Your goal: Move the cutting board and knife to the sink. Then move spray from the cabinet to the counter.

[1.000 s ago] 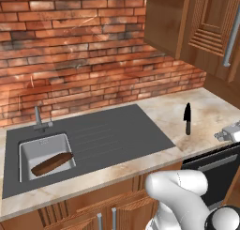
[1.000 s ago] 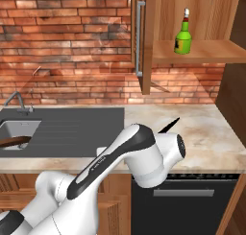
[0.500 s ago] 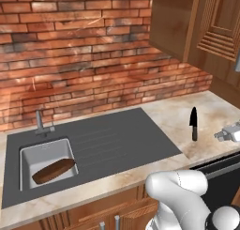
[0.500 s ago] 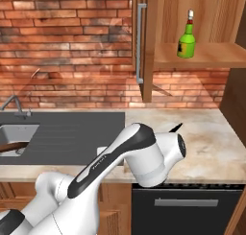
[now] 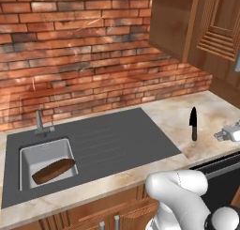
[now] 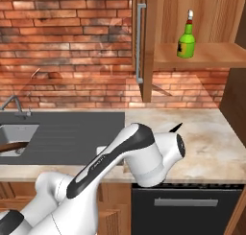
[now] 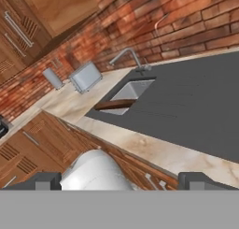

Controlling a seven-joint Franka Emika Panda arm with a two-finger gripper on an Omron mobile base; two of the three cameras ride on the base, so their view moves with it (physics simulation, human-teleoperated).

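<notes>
Since the earlier frame the whole picture has slid as the base drives; nothing on the bench (image 5: 164, 118) has moved. Spread wide, the claw (image 7: 120, 180) grips nothing. Farther out, the cutting board (image 5: 53, 171) lies tilted in the sink (image 5: 28, 155), the knife (image 5: 193, 123) lies on the bench, and the spray (image 6: 186, 40) stands on the cabinet (image 6: 149, 47) shelf.

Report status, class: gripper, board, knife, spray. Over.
Gripper open, empty. Cutting board in sink; knife on counter. Spray on cabinet shelf.
</notes>
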